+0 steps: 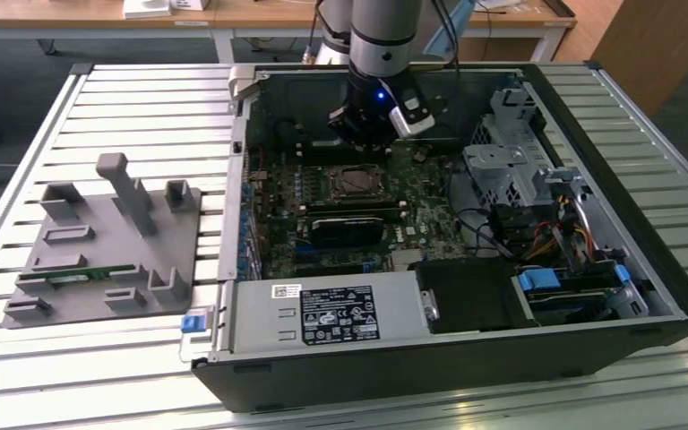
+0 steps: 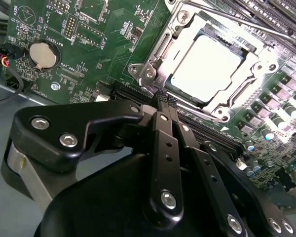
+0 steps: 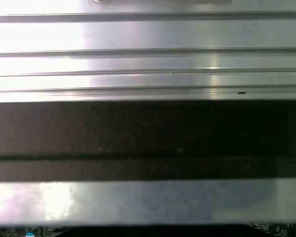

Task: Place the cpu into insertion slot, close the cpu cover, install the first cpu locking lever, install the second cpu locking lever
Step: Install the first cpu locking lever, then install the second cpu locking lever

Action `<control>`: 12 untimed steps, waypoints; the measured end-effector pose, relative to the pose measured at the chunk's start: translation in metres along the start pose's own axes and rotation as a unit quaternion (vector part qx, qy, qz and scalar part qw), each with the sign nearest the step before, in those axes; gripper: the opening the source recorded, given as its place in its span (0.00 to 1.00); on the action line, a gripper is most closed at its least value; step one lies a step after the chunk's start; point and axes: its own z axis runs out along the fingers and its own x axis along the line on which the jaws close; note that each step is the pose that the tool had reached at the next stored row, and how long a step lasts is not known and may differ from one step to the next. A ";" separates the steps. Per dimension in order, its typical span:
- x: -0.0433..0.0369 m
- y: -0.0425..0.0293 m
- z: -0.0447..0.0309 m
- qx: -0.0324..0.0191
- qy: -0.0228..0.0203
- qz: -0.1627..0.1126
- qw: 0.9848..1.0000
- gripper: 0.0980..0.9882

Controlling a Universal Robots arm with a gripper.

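- Cpu (image 2: 203, 66) sits flat in the insertion slot (image 2: 251, 74), its pale metal top showing through the window of the cpu cover (image 2: 185, 37), which lies down over it in the second wrist view.
- Silver locking levers run along the socket's sides there, one thin rod (image 2: 227, 19) crossing past the far edge; whether they are latched I cannot tell.
- Gripper (image 2: 164, 97) hangs just beside the socket's near corner in the second wrist view, its black fingers (image 2: 163, 123) drawn together into one narrow stack with nothing between them, tips apart from the frame.
- A round silver coin battery (image 2: 43, 54) sits on the green motherboard (image 2: 103, 44), well off to one side of the socket.
- In the exterior view, the arm (image 1: 382, 36) reaches down into the open computer case (image 1: 464, 358), the gripper (image 1: 362, 134) poised just behind the socket (image 1: 356, 182) in the middle of the board.
- A long black card (image 1: 347, 228) lies just below the socket in that view.
- On the exterior view's left, a grey fixture block (image 1: 105, 242) with upright posts rests on the slatted metal table (image 1: 141, 98), close beside the case.
- First wrist view: bright ribbed metal slats (image 3: 148, 59) and a dark band (image 3: 148, 133) across the middle.
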 end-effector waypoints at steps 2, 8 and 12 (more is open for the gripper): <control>-0.0001 -0.0003 0.0000 0.000 0.000 0.000 1.000 0.01; -0.0003 -0.0015 -0.0001 0.000 0.000 0.000 1.000 0.01; -0.0006 -0.0027 -0.0002 0.000 0.000 0.000 1.000 0.01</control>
